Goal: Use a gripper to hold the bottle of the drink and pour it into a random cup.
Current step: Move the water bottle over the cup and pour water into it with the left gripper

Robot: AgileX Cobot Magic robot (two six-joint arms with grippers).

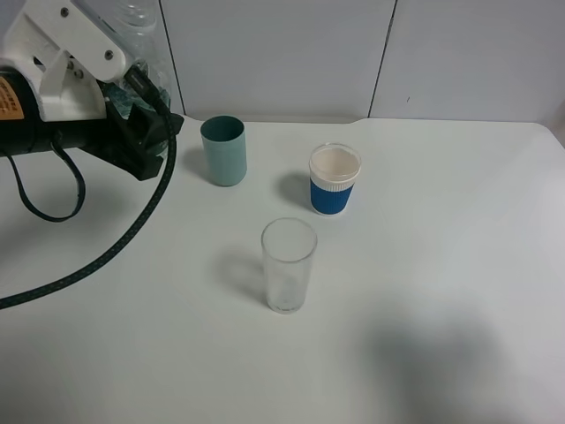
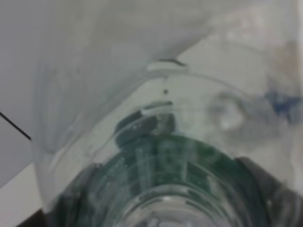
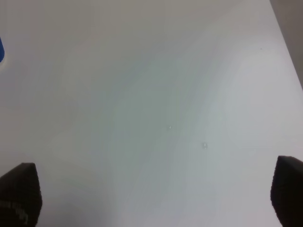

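My left gripper [image 1: 119, 71], black jaws on a white and black arm, hangs raised over the table's far left and is shut on the bottle of the drink [image 1: 139, 26]. The bottle's clear upper part sticks up beyond the jaws, and a bit of its green label shows beside them. In the left wrist view the bottle [image 2: 161, 156] fills the picture, clear plastic with the dark green label low down. The cup [image 1: 288, 265], a tall clear glass tumbler, stands upright mid-table, well to the right of and nearer than the bottle. In the right wrist view, my right gripper [image 3: 151, 198] is open over bare table.
A teal cup [image 1: 223, 150] stands at the back, just right of the left arm. A white cup with a blue sleeve [image 1: 335, 179] stands behind and to the right of the glass. A black cable [image 1: 115, 247] loops down across the table's left side.
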